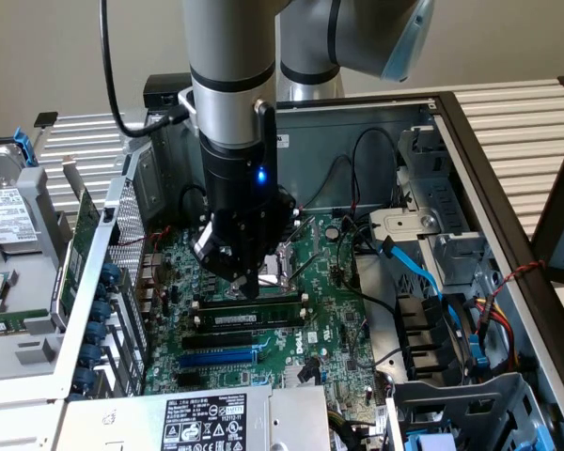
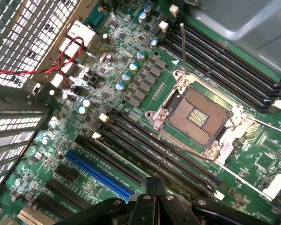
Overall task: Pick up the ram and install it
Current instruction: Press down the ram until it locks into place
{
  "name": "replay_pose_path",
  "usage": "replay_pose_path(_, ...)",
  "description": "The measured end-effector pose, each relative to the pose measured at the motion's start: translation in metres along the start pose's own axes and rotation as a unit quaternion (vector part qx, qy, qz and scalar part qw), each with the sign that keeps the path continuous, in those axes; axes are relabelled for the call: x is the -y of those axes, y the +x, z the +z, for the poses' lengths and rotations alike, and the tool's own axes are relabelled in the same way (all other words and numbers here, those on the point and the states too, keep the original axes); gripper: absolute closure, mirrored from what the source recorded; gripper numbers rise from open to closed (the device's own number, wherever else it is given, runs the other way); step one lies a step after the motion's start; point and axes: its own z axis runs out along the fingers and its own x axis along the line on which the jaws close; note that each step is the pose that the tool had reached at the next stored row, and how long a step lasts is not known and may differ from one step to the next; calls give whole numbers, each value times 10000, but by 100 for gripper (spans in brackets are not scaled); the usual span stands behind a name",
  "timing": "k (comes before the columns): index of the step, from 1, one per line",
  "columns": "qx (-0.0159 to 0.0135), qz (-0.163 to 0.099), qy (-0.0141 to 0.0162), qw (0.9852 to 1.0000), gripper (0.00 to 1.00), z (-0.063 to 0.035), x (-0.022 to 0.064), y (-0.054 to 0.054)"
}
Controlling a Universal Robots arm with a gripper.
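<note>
The ram [image 1: 252, 319], a thin green stick with a white label strip, lies along one of the black memory slots [image 1: 249, 303] on the motherboard [image 1: 334, 310], inside the open computer case. My gripper [image 1: 250, 285] hangs straight down over the slots, its tips just behind the ram's upper edge; whether they touch it I cannot tell. The fingers are shut together with nothing held between them. In the wrist view the shut gripper [image 2: 156, 186] sits over the row of black memory slots [image 2: 145, 140] beside the bare processor socket [image 2: 199, 117].
A long blue slot [image 2: 100, 176] runs beside the black ones. A green expansion card [image 1: 85, 235] and a hard drive [image 1: 5, 216] stand on the exterior view's left. Blue cables [image 1: 414, 268] and drive bays crowd the right. A red wire [image 2: 61, 56] loops near the perforated case wall [image 2: 18, 37].
</note>
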Motion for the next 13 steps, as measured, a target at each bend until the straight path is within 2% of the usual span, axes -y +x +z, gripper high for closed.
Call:
replay_pose_path(4, -1, 323, -3, 9995, 89, 0, 0, 0)
replay_pose_path(10, -3, 742, -8, 9972, 89, -3, 0, 1)
replay_pose_path(13, -14, 877, 13, 9961, 89, -22, 0, -1)
